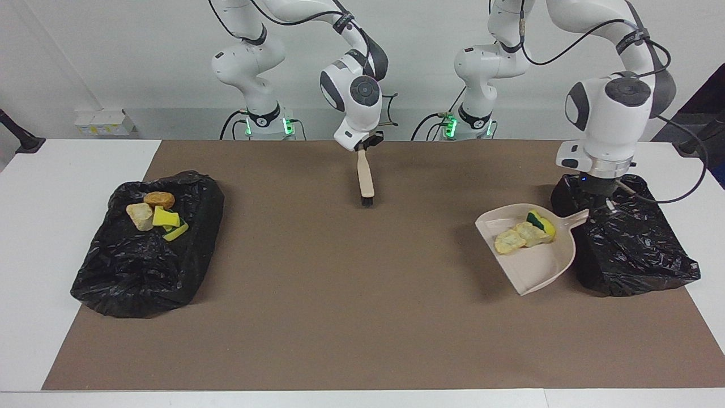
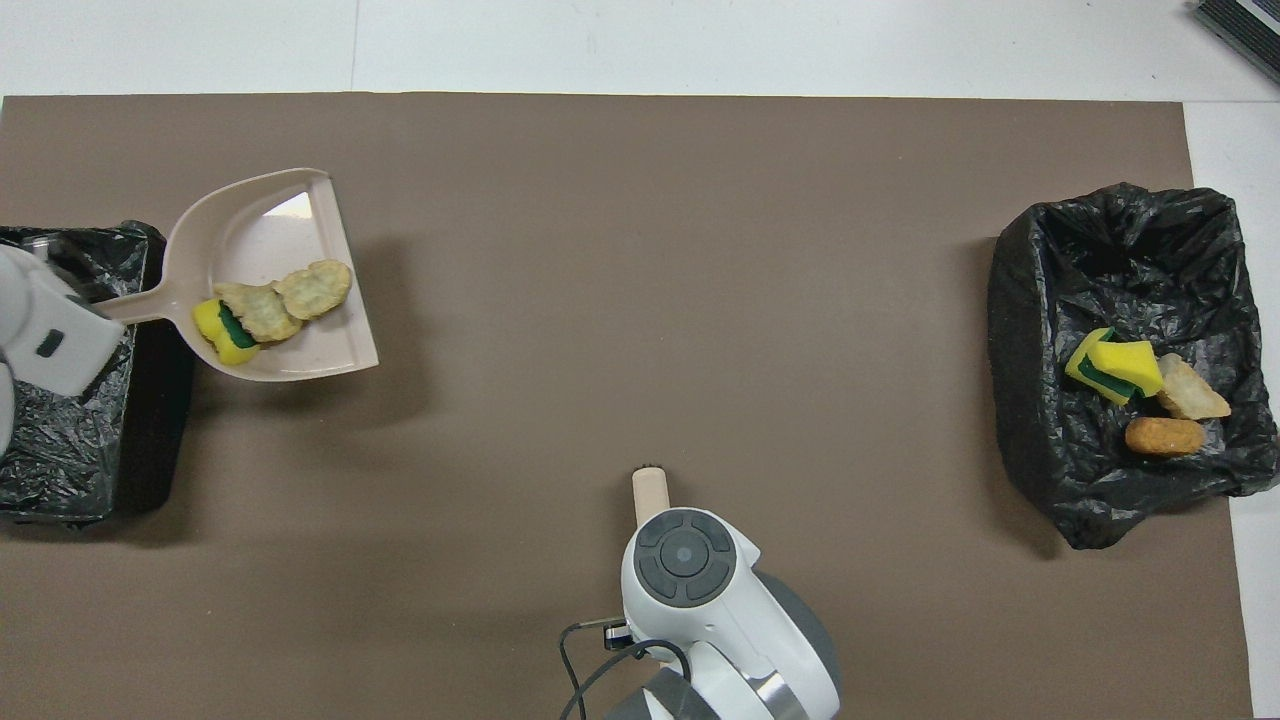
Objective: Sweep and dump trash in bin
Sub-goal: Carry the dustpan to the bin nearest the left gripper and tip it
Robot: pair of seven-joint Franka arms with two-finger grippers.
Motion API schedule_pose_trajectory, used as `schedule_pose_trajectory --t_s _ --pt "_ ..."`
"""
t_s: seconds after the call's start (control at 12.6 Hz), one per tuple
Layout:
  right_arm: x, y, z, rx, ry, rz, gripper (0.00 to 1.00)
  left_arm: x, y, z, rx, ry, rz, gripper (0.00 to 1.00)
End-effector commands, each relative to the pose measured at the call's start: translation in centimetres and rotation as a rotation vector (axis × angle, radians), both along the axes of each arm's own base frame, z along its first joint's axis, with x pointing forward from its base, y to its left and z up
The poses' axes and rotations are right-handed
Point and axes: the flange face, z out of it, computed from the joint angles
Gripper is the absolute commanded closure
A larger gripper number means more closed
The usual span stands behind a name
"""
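Observation:
My left gripper (image 1: 602,207) is shut on the handle of a beige dustpan (image 1: 538,266), held well above the mat beside the black-lined bin (image 1: 634,249) at the left arm's end. Three pieces of trash (image 1: 524,235) lie in the pan: two tan lumps and a yellow-green sponge. In the overhead view the dustpan (image 2: 255,225) and its trash (image 2: 265,310) sit next to that bin (image 2: 60,450), and the wrist hides the fingers. Near the robots at mid-table, my right gripper (image 1: 363,146) is shut on a beige brush (image 1: 366,178) that hangs bristles down.
A second black-lined bin (image 1: 130,272) at the right arm's end holds several scraps (image 1: 156,215), also visible from overhead as scraps (image 2: 1140,390). A brown mat (image 1: 340,294) covers most of the white table.

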Motion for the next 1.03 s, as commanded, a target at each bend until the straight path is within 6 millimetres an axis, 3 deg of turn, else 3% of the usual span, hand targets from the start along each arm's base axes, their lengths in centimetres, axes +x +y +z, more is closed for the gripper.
schedule_pose_trajectory --t_s 0.0,0.16,0.4,0.48,0.56,0.63,0.79,0.95 --pt "0.5 0.3 -0.5 0.031 -0.031 -0.052 0.95 -1.1 6.5 1.4 -0.047 -0.03 0.102 1.0" --pt "0.6 0.3 -0.5 0.039 -0.034 -0.041 0.87 -2.2 13.5 2.8 -0.069 -0.058 0.172 1.0" --pt "0.6 0.6 -1.3 0.027 -0.023 -0.043 0.73 -2.3 22.8 6.2 0.004 -0.092 0.116 1.0" --pt "0.6 0.6 -1.3 0.029 -0.022 -0.035 0.52 -2.6 24.8 6.8 0.032 -0.092 0.115 1.0" --pt "0.7 0.7 -1.2 0.028 -0.023 -0.032 0.22 -2.9 26.0 7.5 0.104 -0.078 0.103 1.0" --pt "1.1 1.0 -1.1 0.028 -0.031 -0.025 0.0 -3.0 26.5 7.5 0.182 -0.047 0.077 1.0" --pt "2.4 1.9 -0.3 0.049 -0.051 -0.008 0.0 -2.8 26.2 7.2 0.285 0.005 0.031 1.0" --pt "3.7 1.6 0.6 0.064 -0.071 -0.021 0.0 -2.8 25.8 6.8 0.367 0.057 -0.008 1.0"
